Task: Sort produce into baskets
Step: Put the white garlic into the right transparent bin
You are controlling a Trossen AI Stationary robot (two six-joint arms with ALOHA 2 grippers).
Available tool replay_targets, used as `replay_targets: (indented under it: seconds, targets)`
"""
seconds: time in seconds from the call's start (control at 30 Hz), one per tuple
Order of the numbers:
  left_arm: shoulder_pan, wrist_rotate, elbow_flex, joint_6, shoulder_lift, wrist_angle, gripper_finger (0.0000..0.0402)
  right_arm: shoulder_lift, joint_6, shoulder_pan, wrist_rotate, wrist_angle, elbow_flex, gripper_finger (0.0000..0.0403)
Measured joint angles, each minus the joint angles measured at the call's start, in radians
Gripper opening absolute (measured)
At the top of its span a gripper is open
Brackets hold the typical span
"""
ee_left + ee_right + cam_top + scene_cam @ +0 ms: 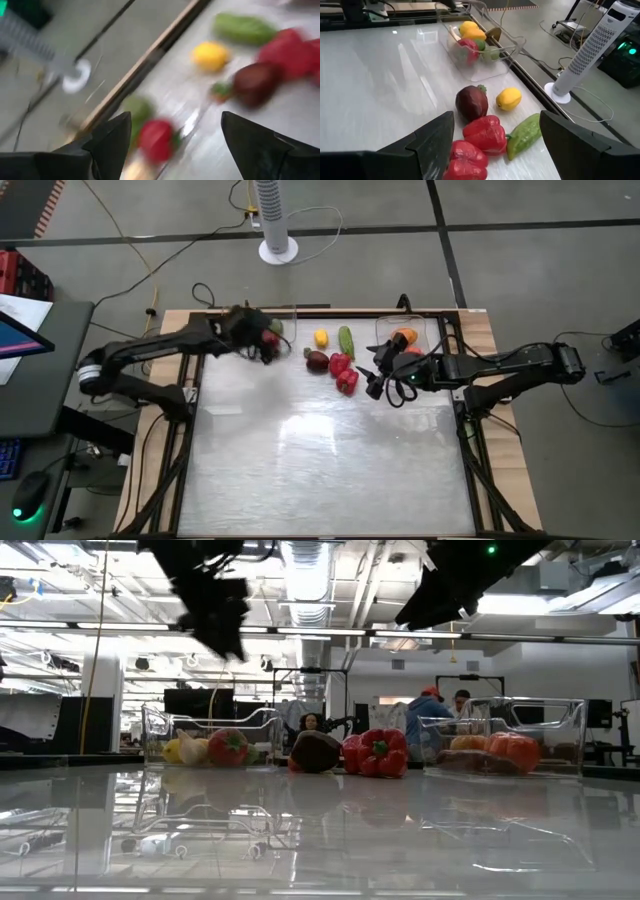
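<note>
The left clear basket (275,330) at the far left holds red, yellow and green produce (472,42). The right clear basket (410,340) holds orange and red pieces (500,750). Between the baskets, a dark purple piece (472,102), a yellow lemon (509,98), a green piece (525,134) and two red peppers (485,132) lie on the table. My left gripper (175,117) is open and empty above the left basket, over a red piece (156,140). My right gripper (497,117) is open and empty just right of the peppers.
The table is white and glossy, with free room across its near half (320,470). A white tower fan (277,220) stands on the floor beyond the far edge. People show in the room behind the table (425,710).
</note>
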Motion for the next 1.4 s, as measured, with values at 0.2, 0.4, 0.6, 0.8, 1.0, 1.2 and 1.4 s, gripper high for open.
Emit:
replay_targets:
  seconds: [0.2, 0.4, 0.6, 0.8, 1.0, 1.2, 1.4]
  targets:
    - [0.229, 0.096, -0.002, -0.082, -0.002, -0.222, 0.0271, 0.000, 0.005, 0.000, 0.000, 0.055, 0.000, 0.0319]
    - [0.351, 0.206, -0.001, -0.079, 0.100, -0.183, 0.0246, 0.000, -0.005, 0.007, -0.001, 0.053, 0.000, 0.0319]
    - [0.410, 0.278, -0.002, -0.040, 0.232, -0.207, 0.0238, 0.000, -0.024, 0.007, -0.003, 0.041, 0.000, 0.0319]
    - [0.424, 0.341, 0.000, 0.002, 0.321, -0.209, 0.0238, 0.000, -0.029, 0.006, -0.002, 0.036, 0.000, 0.0319]
    - [0.423, 0.348, -0.001, 0.013, 0.359, -0.240, 0.0238, 0.000, -0.031, 0.005, -0.002, 0.037, 0.000, 0.0319]
    - [0.422, 0.338, -0.001, 0.035, 0.359, -0.239, 0.0232, 0.000, -0.031, 0.005, -0.002, 0.037, 0.000, 0.0319]
    - [0.422, 0.339, -0.001, 0.049, 0.359, -0.242, 0.0168, 0.000, -0.031, 0.004, 0.000, 0.037, 0.000, 0.0319]
